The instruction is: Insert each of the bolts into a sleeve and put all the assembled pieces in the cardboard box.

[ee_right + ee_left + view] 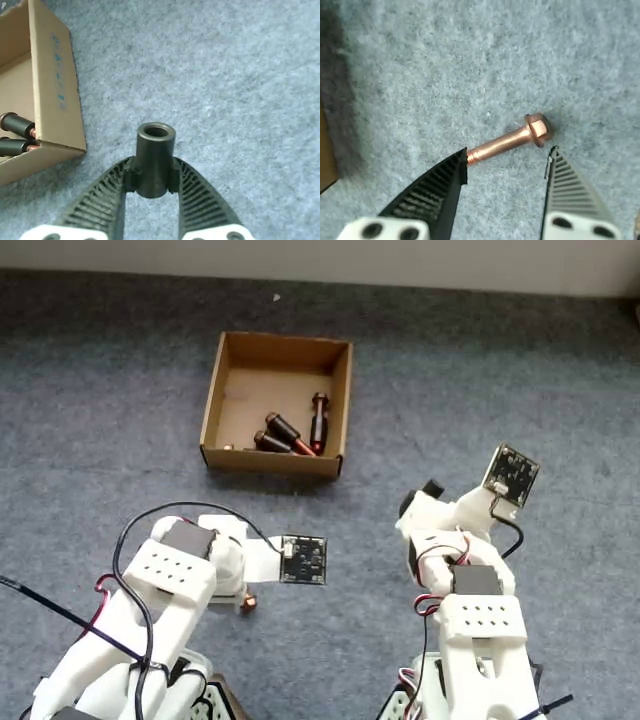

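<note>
A copper bolt [512, 139] lies flat on the grey carpet, its hex head [247, 604] peeking out under the left arm in the high view. My left gripper [507, 157] hangs open just above it, one fingertip over the threaded end, the other beside the head. My right gripper [152, 175] is shut on a dark sleeve [154, 157], held upright with its open bore showing; in the high view the sleeve [432, 487] pokes out ahead of the right arm. The cardboard box [212, 405] holds three assembled pieces [285, 432].
The box corner [47, 90] stands a short way from the held sleeve, with two assembled pieces [17, 135] visible inside. Bare carpet lies between the two arms and in front of the box.
</note>
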`<action>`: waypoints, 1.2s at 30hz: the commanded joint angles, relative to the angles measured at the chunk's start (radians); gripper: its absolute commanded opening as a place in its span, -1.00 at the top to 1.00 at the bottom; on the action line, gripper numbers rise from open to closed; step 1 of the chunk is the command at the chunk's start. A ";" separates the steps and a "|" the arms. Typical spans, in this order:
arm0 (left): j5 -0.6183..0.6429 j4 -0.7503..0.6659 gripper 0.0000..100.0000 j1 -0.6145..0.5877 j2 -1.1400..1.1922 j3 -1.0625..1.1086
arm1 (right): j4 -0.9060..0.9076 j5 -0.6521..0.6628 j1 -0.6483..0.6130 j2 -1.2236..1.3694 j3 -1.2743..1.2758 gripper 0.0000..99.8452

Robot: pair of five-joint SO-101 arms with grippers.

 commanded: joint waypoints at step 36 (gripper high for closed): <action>0.281 -0.140 0.99 0.193 0.404 -0.228 | -0.022 -0.002 0.007 -0.030 -0.010 0.99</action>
